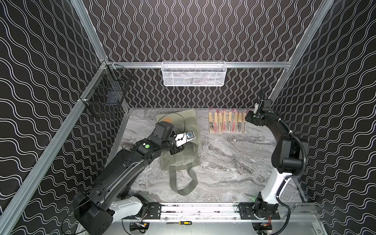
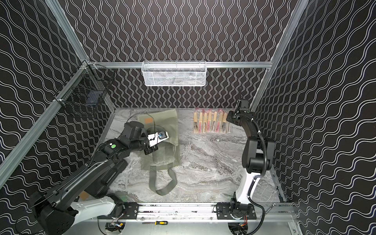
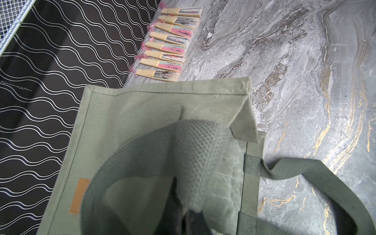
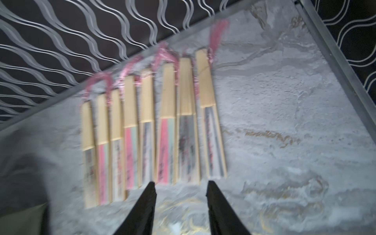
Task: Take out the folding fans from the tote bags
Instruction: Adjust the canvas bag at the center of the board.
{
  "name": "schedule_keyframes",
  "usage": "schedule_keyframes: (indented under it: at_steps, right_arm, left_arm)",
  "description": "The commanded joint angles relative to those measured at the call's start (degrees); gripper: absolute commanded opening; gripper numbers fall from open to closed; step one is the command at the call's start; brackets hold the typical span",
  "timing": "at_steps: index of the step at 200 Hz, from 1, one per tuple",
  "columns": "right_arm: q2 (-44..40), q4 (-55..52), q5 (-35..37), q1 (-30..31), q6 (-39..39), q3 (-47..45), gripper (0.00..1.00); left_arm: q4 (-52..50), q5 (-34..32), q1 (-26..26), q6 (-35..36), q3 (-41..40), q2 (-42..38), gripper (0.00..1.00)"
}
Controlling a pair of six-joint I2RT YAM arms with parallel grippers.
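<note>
One strap (image 3: 193, 142) of the lone grey-green tote bag (image 3: 142, 105) sits pinched in the left gripper (image 3: 188, 222), while eight closed pale-wood, pink-tasselled folding fans (image 4: 146, 122) lie rowed at the table's (image 1: 234, 162) back right, beside the spread, empty right gripper (image 4: 181, 184).

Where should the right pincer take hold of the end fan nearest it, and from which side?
Pinch the end fan across its width at the wooden half, coming straight down from above. It lies flat on the table, with bare surface on its outer side and only a slim gap to its neighbour.
</note>
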Motion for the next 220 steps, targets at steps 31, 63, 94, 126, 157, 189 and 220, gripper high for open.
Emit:
schedule_keyframes:
  at_steps: [31,63,94,126,157,189,220]
  right_arm:
    - [-21.23,14.68,1.44,8.81,7.39,-21.22,0.41]
    - [-33.91,20.82,2.16,17.62,11.53,-35.04,0.4]
    - [-44.37,34.31,-3.39,26.28,20.29,-49.4,0.39]
    - [-49.4,41.45,-7.46,34.78,25.38,-56.79,0.38]
    - [-53.67,40.52,-7.17,42.36,28.06,-60.24,0.39]
    - [-58.36,39.46,-5.47,48.3,32.23,-65.43,0.39]
    - [-63.07,37.59,3.88,54.73,37.79,-69.25,0.38]
  left_arm:
    - [2.07,-0.59,-0.41,-0.08,0.15,0.61,0.0]
    - [1.91,-0.86,-0.48,-0.06,0.22,0.84,0.0]
    - [1.87,-0.77,-0.44,0.0,0.35,0.43,0.0]
    - [1.77,-1.04,-0.81,-0.02,0.44,1.19,0.0]
    - [1.81,-1.93,-1.25,0.3,0.2,1.84,0.0]
    - [1.74,-2.22,-1.26,0.4,0.22,1.76,0.0]
    - [1.76,-2.33,-1.2,0.59,0.23,1.99,0.0]
